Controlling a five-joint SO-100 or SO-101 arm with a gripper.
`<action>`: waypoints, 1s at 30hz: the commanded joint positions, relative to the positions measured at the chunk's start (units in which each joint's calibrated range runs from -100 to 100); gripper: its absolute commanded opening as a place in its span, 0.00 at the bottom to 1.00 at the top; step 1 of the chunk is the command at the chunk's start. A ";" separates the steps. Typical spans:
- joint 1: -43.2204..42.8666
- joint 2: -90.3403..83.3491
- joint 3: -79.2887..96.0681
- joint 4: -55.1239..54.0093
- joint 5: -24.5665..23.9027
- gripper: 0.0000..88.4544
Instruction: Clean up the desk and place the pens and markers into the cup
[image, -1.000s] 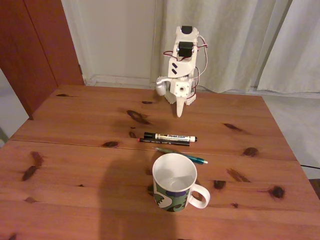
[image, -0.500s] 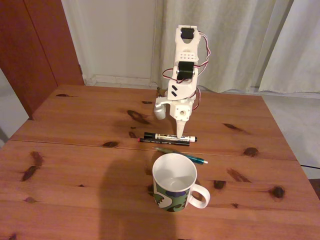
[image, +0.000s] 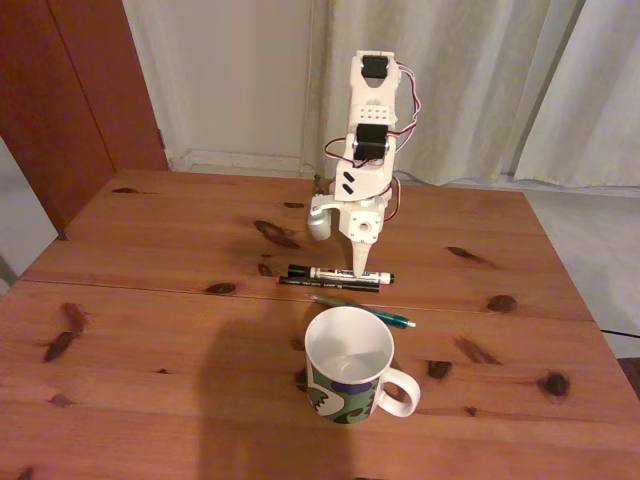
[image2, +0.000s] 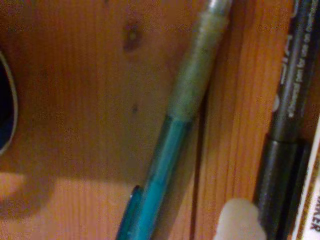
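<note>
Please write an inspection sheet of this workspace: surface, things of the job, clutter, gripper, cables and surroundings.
Surface: wooden desk with dark knots and one seam.
Job's things: white marker, black pen and teal pen lie on the desk behind the cup; cup upright, nothing seen inside.
Clutter: nothing seen.
Gripper: gripper points down at the marker; the fingers are part open.
Cables: red and white wires on the arm.
Surroundings: curtains, wooden door.

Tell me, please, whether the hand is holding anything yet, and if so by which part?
It isn't holding anything yet. The hand has its tip down at the white marker, near the capped right end, but the fingers haven't closed on it.
</note>
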 joint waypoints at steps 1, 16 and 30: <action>-0.80 -0.65 0.70 -0.96 0.64 0.15; -0.72 -0.15 5.03 -1.65 2.00 0.15; -0.72 0.09 5.57 -1.65 2.05 0.15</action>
